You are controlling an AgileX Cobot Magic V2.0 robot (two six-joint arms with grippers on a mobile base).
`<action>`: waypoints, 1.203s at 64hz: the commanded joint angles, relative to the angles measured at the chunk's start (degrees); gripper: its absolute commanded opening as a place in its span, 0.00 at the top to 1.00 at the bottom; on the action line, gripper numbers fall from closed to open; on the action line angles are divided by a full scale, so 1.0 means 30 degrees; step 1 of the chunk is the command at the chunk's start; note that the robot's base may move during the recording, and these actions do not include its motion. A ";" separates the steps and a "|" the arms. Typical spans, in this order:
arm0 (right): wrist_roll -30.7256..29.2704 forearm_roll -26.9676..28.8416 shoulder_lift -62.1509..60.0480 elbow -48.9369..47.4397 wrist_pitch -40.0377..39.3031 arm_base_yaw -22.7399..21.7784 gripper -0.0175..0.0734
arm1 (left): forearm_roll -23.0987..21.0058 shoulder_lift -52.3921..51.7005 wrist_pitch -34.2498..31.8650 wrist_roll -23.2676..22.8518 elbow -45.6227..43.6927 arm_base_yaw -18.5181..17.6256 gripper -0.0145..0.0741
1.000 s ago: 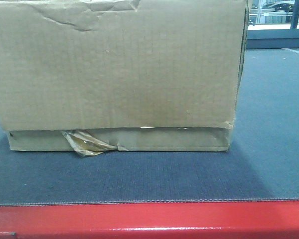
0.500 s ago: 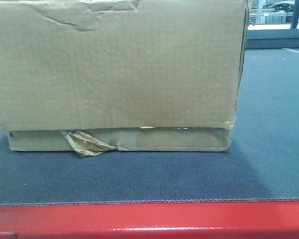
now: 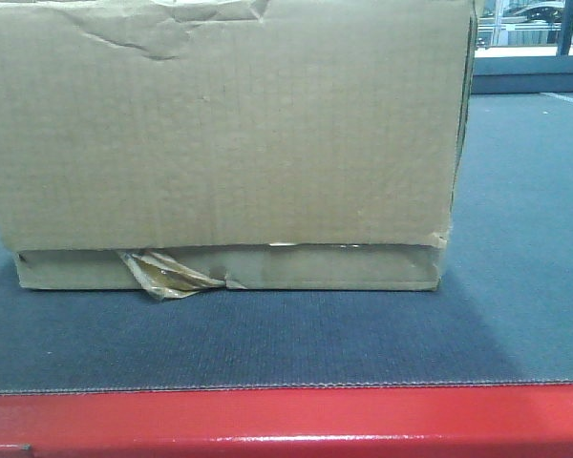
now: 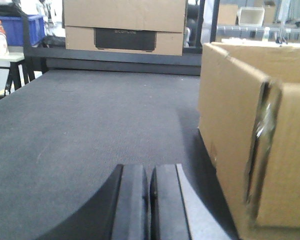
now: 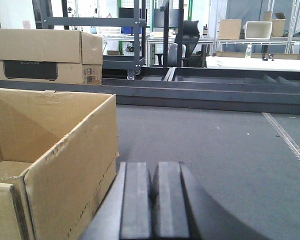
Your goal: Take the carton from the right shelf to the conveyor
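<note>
Large tan corrugated cardboard carton (image 3: 220,134) sitting flat on wide dark grey woven conveyor belt (image 3: 296,334), just behind glossy red front border (image 3: 286,420). Long axis running left-right across front view, parallel to red border; broad face square to front cam. Top open, facing up, per right wrist view (image 5: 50,150), interior bare cardboard. Narrow bottom strip (image 3: 325,269) under main panel, w/ curl of glossy brownish tape (image 3: 167,274) at lower left touching belt. Crease marks near upper left of face.

Left black gripper (image 4: 150,200): pads pressed together, nothing between, low over belt, carton (image 4: 245,145) just beside on its right, not touching. Strip of glossy tape down carton's near corner in that view.

Right black gripper (image 5: 152,200): pads likewise pressed together, holding nothing, carton wall just beside on its left; contact w/ wall not discernible.

Background: second tan cardboard box w/ black label (image 4: 124,27) beyond far end of belt; blue plastic bin (image 4: 25,27) far left; black office chair (image 5: 190,37) and metal frames behind.
</note>
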 commanded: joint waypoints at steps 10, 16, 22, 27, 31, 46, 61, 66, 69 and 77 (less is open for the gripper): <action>-0.0188 -0.0227 -0.0128 0.0010 -0.0483 -0.0087 0.88 | -0.0101 -0.0345 -0.2440 0.0262 0.1361 0.0036 0.82; -0.0188 -0.0227 -0.0128 0.0010 -0.0483 -0.0087 0.88 | -0.0101 -0.0345 -0.2440 0.0262 0.1361 0.0036 0.82; -0.0188 -0.0227 -0.0128 0.0010 -0.0483 -0.0087 0.88 | -0.0101 -0.0345 -0.2440 0.0262 0.1361 0.0036 0.82; -0.0188 -0.0227 -0.0128 0.0010 -0.0483 -0.0087 0.88 | -0.0101 -0.0345 -0.2440 0.0262 0.1361 0.0036 0.82; -0.0188 -0.0227 -0.0128 0.0010 -0.0483 -0.0087 0.88 | -0.0101 -0.0345 -0.2440 0.0262 0.1361 0.0036 0.82; -0.0188 -0.0227 -0.0128 0.0010 -0.0483 -0.0087 0.88 | -0.0101 -0.0345 -0.2440 0.0262 0.1361 0.0036 0.82; -0.0188 -0.0227 -0.0128 0.0010 -0.0483 -0.0087 0.88 | -0.0101 -0.0345 -0.2440 0.0262 0.1361 0.0036 0.82; -0.0188 -0.0227 -0.0175 0.0138 0.0252 -0.0400 0.88 | -0.0101 -0.0345 -0.2440 0.0262 0.1361 0.0036 0.82; -0.0279 0.0041 -0.0361 0.0493 0.0456 -0.0938 0.88 | -0.0101 -0.0345 -0.2440 0.0262 0.1361 0.0036 0.82; -0.1816 0.1937 -0.1392 0.2163 -0.0255 -0.2542 0.88 | -0.0101 -0.0345 -0.2440 0.0262 0.1361 0.0036 0.82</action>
